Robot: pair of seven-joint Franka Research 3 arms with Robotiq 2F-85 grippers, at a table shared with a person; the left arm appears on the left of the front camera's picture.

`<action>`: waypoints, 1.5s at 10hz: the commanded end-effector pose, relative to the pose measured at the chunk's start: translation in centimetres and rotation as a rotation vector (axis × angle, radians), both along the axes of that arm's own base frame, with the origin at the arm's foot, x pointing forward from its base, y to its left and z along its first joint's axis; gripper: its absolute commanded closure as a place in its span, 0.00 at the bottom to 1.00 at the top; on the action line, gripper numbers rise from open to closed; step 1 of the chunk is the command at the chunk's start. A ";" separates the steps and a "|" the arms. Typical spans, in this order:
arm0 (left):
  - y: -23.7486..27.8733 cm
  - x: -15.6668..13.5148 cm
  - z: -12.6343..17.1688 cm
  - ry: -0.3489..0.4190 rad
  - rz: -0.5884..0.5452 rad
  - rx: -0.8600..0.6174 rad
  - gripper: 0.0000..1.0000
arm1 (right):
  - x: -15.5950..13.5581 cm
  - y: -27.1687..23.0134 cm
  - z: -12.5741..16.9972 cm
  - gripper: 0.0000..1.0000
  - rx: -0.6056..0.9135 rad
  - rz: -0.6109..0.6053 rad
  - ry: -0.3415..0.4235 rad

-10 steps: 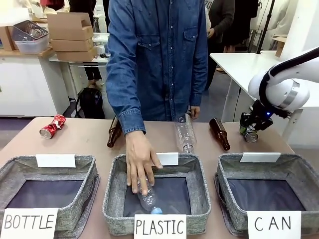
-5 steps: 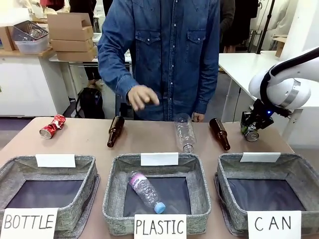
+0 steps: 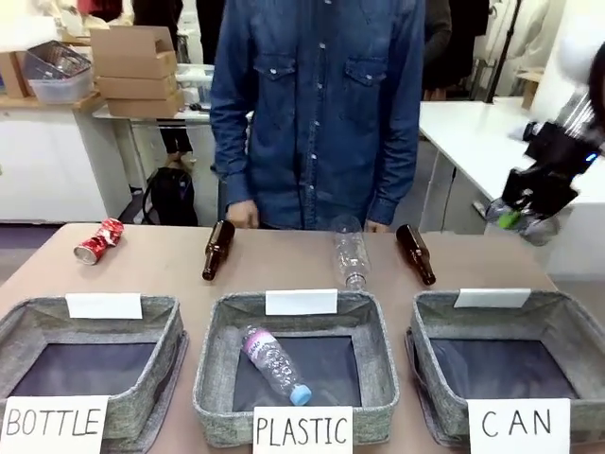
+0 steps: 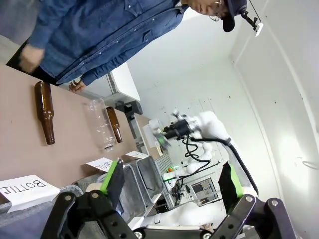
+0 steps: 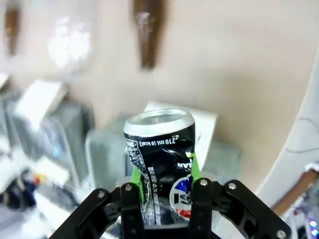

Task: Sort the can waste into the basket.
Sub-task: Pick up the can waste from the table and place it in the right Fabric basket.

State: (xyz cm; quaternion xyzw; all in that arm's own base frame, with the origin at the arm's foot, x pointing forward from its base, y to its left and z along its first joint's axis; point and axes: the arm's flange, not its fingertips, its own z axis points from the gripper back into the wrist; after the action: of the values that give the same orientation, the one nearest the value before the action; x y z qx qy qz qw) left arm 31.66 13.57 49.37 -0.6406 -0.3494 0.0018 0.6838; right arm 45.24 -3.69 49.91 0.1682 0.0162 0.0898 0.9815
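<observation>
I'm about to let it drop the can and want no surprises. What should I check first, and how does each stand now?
1. Black can gripped by right end effector: ok, pads clamp both sides.
2. CAN basket ready to receive: ok, its dark bottom shows.
3. Person's hand away from that basket: ok, at the far edge of the table.
4. End effector above the basket: cannot tell; blurred, high at the right.
5. Left end effector idle: ok, open, holding nothing.
6. Red can sorted: not ok, lies on the table, far left.
</observation>
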 end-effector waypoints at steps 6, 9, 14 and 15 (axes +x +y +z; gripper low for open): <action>-0.1 0.1 0.1 -0.028 -0.001 -0.009 0.00 | -12.9 1.8 2.2 1.00 0.046 0.381 0.000; -0.1 0.1 0.1 -0.028 -0.001 -0.009 0.00 | -14.4 5.0 0.0 0.60 -0.180 1.341 -0.217; -0.1 0.1 0.1 -0.028 -0.001 -0.009 0.00 | -13.9 4.9 -1.2 0.60 -0.074 1.549 -0.348; -0.1 0.1 0.1 -0.028 -0.001 -0.009 0.00 | -13.5 4.9 -1.1 0.60 -0.046 1.491 -0.328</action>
State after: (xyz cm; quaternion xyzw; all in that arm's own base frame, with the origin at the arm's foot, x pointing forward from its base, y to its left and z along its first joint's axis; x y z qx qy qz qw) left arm 31.68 13.61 49.41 -0.6409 -0.3499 0.0017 0.6832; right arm 31.19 1.91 49.52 0.0409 -0.0058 0.7551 0.6543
